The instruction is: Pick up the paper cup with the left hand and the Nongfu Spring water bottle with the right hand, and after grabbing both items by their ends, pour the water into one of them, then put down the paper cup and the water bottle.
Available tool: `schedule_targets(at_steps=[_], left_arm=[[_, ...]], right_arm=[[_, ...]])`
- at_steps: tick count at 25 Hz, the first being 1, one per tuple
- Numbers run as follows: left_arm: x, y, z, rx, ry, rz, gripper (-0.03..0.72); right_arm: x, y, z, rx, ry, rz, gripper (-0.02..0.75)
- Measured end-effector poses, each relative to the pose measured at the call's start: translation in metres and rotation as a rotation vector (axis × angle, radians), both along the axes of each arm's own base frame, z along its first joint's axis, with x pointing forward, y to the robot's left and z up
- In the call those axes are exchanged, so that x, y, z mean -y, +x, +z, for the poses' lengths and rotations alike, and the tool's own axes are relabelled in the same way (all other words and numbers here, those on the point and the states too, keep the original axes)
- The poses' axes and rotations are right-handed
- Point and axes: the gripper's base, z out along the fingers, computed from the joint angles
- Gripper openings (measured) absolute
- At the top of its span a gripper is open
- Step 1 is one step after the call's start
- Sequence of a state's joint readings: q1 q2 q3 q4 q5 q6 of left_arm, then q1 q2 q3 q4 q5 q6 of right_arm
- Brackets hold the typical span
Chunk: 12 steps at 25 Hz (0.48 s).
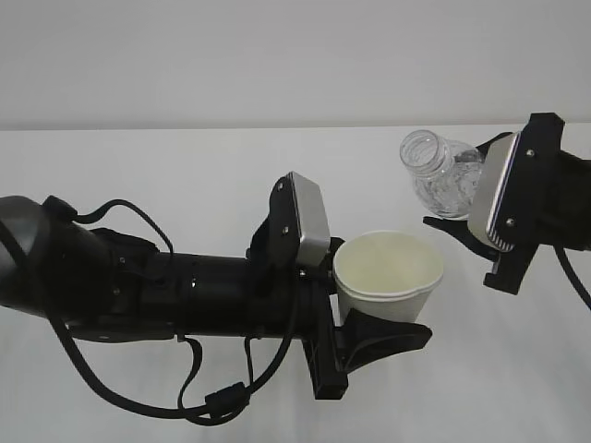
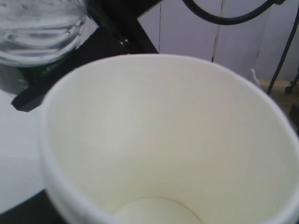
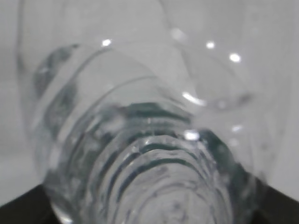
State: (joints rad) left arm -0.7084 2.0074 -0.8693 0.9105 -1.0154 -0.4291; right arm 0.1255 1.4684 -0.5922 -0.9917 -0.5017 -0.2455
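On the left, the left hand (image 1: 166, 286) reaches across the white worktop (image 1: 138, 175), its claw (image 1: 369, 318) parted about a cup's width and clamped on the paper cup (image 1: 388, 274), held upright above the surface (the left wrist view shows its inside dry, pale cream). Up and to the right, apart from the cup, the right hand (image 1: 545, 198) has its claw (image 1: 476, 217) closed round the Nongfu Spring water bottle (image 1: 441, 175), tilted with its open mouth toward upper left. Clear ribs fill the right wrist view.
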Motion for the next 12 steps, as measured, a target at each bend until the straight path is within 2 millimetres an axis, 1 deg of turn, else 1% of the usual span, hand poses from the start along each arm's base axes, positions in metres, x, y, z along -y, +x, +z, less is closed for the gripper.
schedule_targets(at_steps=[4, 12], left_arm=[[-0.0007, 0.0017, -0.0021, -0.004, 0.023, 0.02, 0.456], [-0.0014, 0.0091, 0.0005, -0.006, -0.007, 0.105, 0.456]], right_arm=[[0.0005, 0.0006, 0.0006, 0.021, -0.02, 0.005, 0.499], [0.0004, 0.0011, 0.0014, 0.066, -0.069, 0.033, 0.499]])
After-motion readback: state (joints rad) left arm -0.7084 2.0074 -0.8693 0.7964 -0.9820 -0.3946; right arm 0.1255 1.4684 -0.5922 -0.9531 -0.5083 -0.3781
